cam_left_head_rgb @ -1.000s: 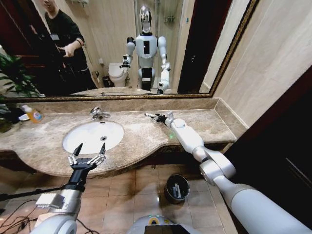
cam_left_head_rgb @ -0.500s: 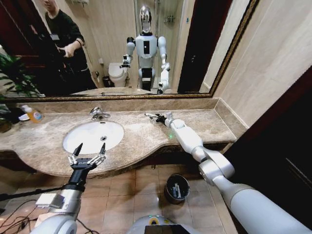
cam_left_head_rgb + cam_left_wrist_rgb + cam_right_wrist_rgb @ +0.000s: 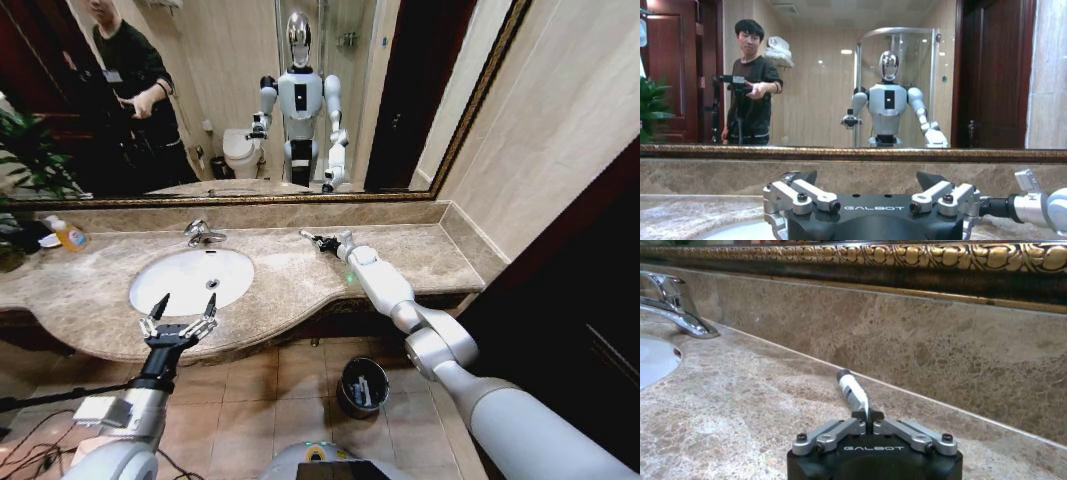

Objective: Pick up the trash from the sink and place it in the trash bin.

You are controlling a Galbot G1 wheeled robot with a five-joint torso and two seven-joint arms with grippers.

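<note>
Our right gripper point(image 3: 868, 416), clamped on a small white tube point(image 3: 852, 392), sits over the counter at the sink's point(image 3: 190, 278) 3 o'clock; we should keep it level toward the trash bin point(image 3: 362, 385) at 5 o'clock, while the left gripper point(image 3: 180, 312) waits open.

My right claw point(image 3: 320, 241) hangs just over the beige marble counter point(image 3: 290, 275). Sunk in it to my claw's left is the white sink point(image 3: 190, 278) with its faucet point(image 3: 203, 234); far beyond, a bottle of orange liquid point(image 3: 68, 236).
</note>
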